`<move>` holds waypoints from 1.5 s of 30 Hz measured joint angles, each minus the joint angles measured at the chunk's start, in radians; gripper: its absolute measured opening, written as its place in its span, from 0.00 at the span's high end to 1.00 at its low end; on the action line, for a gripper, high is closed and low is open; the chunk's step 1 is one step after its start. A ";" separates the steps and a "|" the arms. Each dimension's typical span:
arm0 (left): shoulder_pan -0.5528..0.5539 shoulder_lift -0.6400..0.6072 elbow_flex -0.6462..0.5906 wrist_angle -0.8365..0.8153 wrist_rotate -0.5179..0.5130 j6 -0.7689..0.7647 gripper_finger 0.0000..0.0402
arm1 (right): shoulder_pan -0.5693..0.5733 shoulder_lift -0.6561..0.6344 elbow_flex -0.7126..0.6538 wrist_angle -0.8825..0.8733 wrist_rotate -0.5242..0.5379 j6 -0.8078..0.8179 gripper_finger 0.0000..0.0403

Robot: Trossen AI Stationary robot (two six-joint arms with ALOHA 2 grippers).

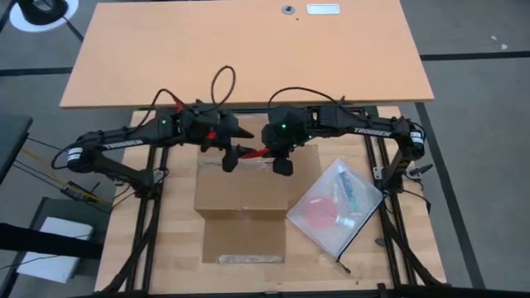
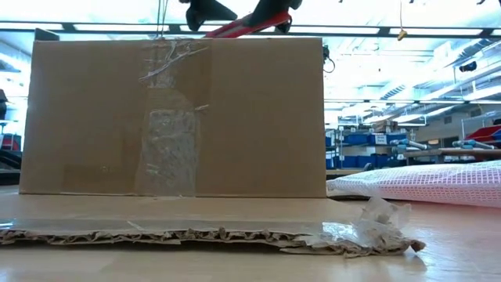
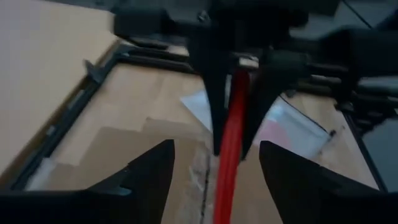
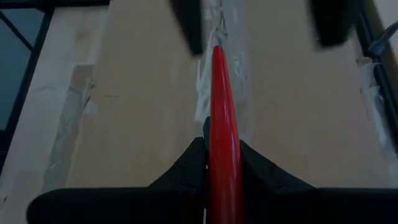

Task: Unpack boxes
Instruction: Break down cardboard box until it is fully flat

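You have one carton (image 1: 248,194), one clear bag (image 1: 335,207) touching its right edge; bare table beyond. Right gripper (image 4: 222,163) clamps one red tool (image 4: 222,112); left gripper (image 3: 214,171) is partly open around it, not yet gripping.

Plain brown corrugated cardboard carton (image 1: 244,194) sits mid-table on the wooden tabletop (image 1: 166,248); clear plastic bag (image 1: 335,207) lies just right of it; both grippers hang above its far edge, left gripper (image 1: 234,160) left of right gripper (image 1: 280,163), slim red tool (image 1: 255,154) between them.
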 joint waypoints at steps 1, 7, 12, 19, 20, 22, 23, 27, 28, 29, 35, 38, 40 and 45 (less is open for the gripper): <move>0.000 0.009 0.000 0.003 0.017 0.009 0.38 | 0.000 0.000 0.000 0.006 0.000 -0.005 0.86; -0.001 0.055 0.000 -0.030 0.095 0.043 0.38 | -0.005 -0.005 0.000 0.024 -0.005 -0.011 0.86; 0.000 0.070 -0.001 -0.056 0.094 0.055 0.47 | -0.006 -0.019 0.000 0.037 -0.017 -0.011 0.86; 0.000 0.070 0.033 -0.095 0.091 0.086 0.89 | -0.006 -0.019 0.000 0.050 -0.047 0.003 0.77; 0.000 0.070 0.043 -0.088 0.090 0.090 0.89 | -0.006 -0.020 0.000 0.063 -0.046 0.020 0.74; 0.000 0.070 0.061 -0.090 0.085 0.080 0.89 | -0.006 -0.029 0.000 0.069 -0.055 0.068 0.67; 0.000 0.070 0.072 -0.092 0.086 0.071 0.89 | -0.007 -0.035 0.005 0.061 -0.069 0.084 0.64; 0.002 0.042 0.113 -0.052 0.086 0.062 0.89 | -0.016 -0.086 0.051 0.030 -0.118 0.126 0.54; 0.004 0.026 0.115 -0.015 0.085 0.048 0.89 | -0.016 -0.103 0.053 0.046 -0.124 0.140 0.53; 0.005 0.013 0.115 0.001 0.084 0.039 0.89 | -0.017 -0.120 0.053 0.065 -0.125 0.152 0.51; 0.009 -0.004 0.113 0.239 0.142 -0.058 0.89 | -0.016 -0.168 0.055 0.343 -0.123 0.200 0.50; 0.011 -0.004 0.113 0.261 0.163 -0.065 0.89 | -0.016 -0.165 0.055 0.442 -0.113 0.199 0.51; 0.011 -0.003 0.112 0.258 0.164 -0.070 0.89 | -0.016 -0.162 0.053 0.448 -0.108 0.200 0.52; 0.011 -0.004 0.111 0.266 0.165 -0.084 0.89 | -0.016 -0.154 0.054 0.435 -0.107 0.201 0.60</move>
